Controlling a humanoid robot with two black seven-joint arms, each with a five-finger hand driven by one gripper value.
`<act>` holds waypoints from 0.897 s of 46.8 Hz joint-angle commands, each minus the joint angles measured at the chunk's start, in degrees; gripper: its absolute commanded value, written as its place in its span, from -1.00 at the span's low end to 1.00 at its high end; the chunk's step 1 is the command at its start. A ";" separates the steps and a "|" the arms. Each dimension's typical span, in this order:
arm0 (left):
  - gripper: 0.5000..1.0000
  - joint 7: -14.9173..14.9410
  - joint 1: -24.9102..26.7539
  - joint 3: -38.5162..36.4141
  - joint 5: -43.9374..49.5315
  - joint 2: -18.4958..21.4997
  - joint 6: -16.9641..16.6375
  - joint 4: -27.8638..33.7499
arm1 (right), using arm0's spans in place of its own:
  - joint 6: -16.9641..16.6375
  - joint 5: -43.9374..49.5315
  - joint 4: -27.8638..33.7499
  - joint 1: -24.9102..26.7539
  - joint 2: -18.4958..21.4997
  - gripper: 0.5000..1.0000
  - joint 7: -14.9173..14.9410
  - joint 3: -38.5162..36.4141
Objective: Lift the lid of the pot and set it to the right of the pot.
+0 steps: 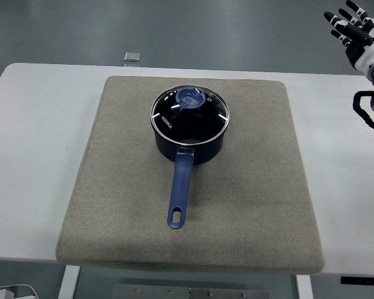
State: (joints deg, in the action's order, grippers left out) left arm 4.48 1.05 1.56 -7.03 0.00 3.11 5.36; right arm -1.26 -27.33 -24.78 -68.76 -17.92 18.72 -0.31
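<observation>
Just one white rectangular table [37, 156], spread well left of and below the right hand [360, 38]. One beige square felt mat [237, 205] on it. One dark blue saucepan [188, 142] near the mat's centre, far left of and lower than the hand, long blue handle [179, 193] toward the near edge. One round glass lid [189, 112] with blue knob, seated on the pan. Right hand raised at top right, fingers spread wide, holding nothing. One small grey square object [132, 56] beyond the table, far left.

I think this is a lab: I see 1 plain white table [43, 124] with a grey mat [249, 187], and a bare grey floor [174, 28] behind.
</observation>
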 commanded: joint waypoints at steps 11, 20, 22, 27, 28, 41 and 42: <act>1.00 0.00 0.00 -0.06 0.00 0.00 -0.03 0.00 | -0.14 0.00 1.05 -0.40 -0.37 0.64 0.09 -0.13; 1.00 0.00 0.00 -0.06 0.00 0.00 -0.03 -0.08 | -0.06 0.08 1.22 -1.46 -0.28 0.64 0.09 0.05; 1.00 0.00 0.00 -0.06 0.00 0.00 -0.03 -0.08 | -0.14 0.95 1.31 -1.37 -0.37 0.64 0.09 0.14; 1.00 0.00 0.00 0.03 0.00 0.00 -0.03 -0.08 | -0.23 4.56 1.31 -1.28 -0.80 0.64 0.18 0.14; 1.00 0.00 0.00 -0.06 0.00 0.00 -0.03 -0.08 | -0.23 5.18 1.31 -1.28 -0.89 0.64 0.18 0.14; 1.00 0.00 0.00 -0.06 0.00 0.00 -0.03 -0.08 | -0.23 6.24 1.22 -1.02 -1.42 0.64 0.18 -0.04; 1.00 0.00 0.00 -0.06 0.00 0.00 -0.03 -0.08 | -0.23 6.15 1.22 -1.02 -1.42 0.63 0.18 -0.13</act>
State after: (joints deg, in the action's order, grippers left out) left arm 4.48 1.05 1.50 -7.03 0.00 3.07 5.27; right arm -1.40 -21.01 -23.51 -69.89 -19.29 18.89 -0.26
